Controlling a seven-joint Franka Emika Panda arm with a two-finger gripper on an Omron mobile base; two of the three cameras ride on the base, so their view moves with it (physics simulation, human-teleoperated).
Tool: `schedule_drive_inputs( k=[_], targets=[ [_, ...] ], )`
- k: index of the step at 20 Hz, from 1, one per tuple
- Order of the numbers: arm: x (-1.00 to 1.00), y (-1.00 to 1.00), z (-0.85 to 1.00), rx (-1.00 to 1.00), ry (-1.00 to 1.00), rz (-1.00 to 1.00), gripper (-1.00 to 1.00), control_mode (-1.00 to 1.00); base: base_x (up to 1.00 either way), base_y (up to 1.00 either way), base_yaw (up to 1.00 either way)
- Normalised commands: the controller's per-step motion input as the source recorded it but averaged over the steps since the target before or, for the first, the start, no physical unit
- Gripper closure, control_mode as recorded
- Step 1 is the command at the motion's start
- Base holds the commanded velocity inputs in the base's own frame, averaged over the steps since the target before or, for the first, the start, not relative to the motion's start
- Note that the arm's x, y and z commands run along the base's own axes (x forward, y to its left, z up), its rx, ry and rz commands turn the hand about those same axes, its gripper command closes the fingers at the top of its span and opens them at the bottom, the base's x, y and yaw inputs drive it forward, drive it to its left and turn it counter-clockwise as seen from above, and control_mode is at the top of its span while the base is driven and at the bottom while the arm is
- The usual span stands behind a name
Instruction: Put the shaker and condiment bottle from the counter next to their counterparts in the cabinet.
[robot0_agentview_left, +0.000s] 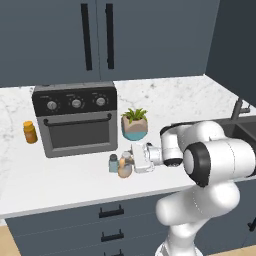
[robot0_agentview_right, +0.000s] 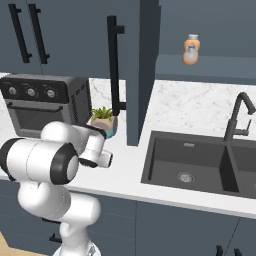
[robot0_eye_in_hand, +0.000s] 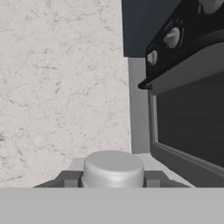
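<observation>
The gripper (robot0_agentview_left: 131, 161) holds the condiment bottle (robot0_agentview_left: 125, 167) on the counter (robot0_agentview_left: 60, 185), in front of the toaster oven (robot0_agentview_left: 75, 119), beside the shaker (robot0_agentview_left: 114, 163). I would lift it straight up, so the shaker is not knocked.

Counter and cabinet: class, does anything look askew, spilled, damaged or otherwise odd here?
Nothing is spilled or damaged. The one unusual thing: the condiment bottle leans tilted on the counter because the gripper is shut on it. The shaker stands upright beside it.

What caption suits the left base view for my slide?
Gripper shut on the condiment bottle beside the shaker on the counter.
</observation>
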Motion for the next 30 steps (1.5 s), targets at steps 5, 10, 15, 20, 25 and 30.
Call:
schedule_drive_inputs(
  k=[5, 10, 15, 20, 25, 30],
  targets=[
    [-0.01, -0.02, 0.38, -0.01, -0.01, 0.03, 1.0, -1.0, 0.0, 0.0, 0.0],
    [-0.06, -0.02, 0.34, -0.06, -0.02, 0.11, 1.0, -1.0, 0.0, 0.0, 0.0],
    [-0.07, -0.01, 0.12, -0.13, 0.0, 0.1, 1.0, -1.0, 0.0, 0.0, 0.0],
    [0.0, 0.0, 0.02, -0.02, 0.0, 0.01, 1.0, 1.0, 0.0, 0.0, 0.0],
    [0.0, 0.0, 0.0, 0.0, 0.0, 0.0, 1.0, 1.0, -0.14, -0.03, 0.02],
    [0.0, 0.0, 0.0, 0.0, 0.0, 0.0, 1.0, 1.0, -0.58, -0.13, 0.01]
  ],
)
